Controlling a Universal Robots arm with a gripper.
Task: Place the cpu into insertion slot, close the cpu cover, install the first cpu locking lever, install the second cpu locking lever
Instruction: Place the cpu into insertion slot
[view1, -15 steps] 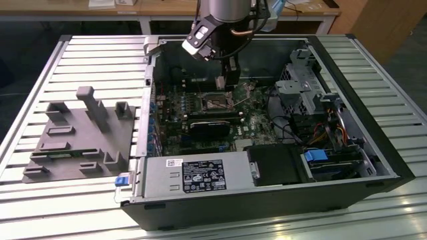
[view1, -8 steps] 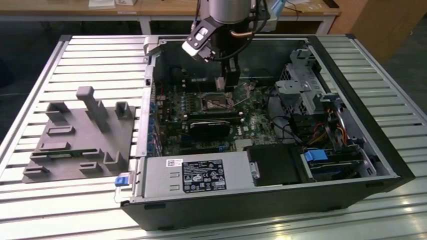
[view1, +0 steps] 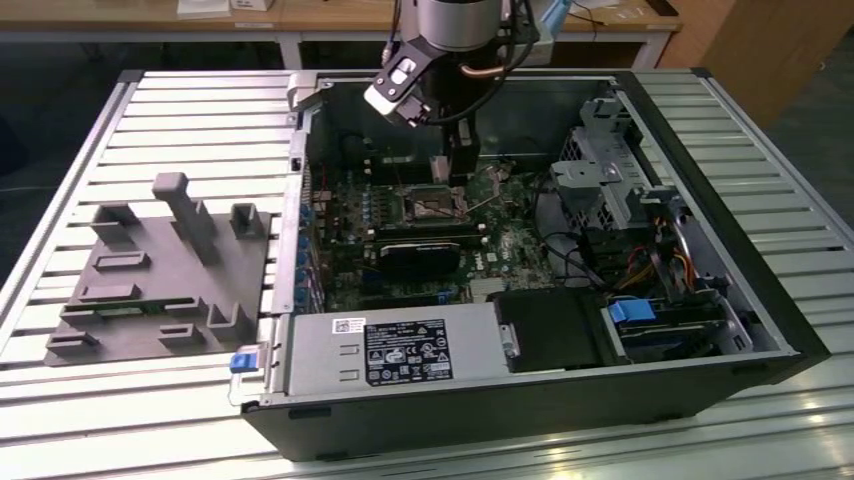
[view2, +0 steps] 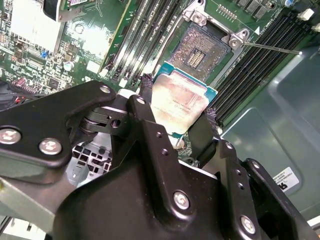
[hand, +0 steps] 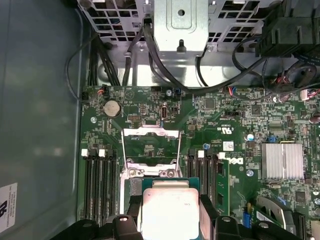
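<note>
Chip pinched near the open socket

The gripper's (view2: 177, 107) matte black fingers (view2: 201, 136) clamp the cpu (view2: 186, 95), a flat square with a dull silver lid and teal edge, near the insertion slot (view2: 199, 50), a dark pin-textured square. Beyond the slot, the thin silvery cpu cover (hand: 150, 150) stands raised.

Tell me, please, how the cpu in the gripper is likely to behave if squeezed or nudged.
The cpu looks flat and rigid, so it probably will not flex. The gripper pinches it by two opposite edges and its metal top looks smooth, so it might slip or pivot. Small and thin, it is likely light.
</note>
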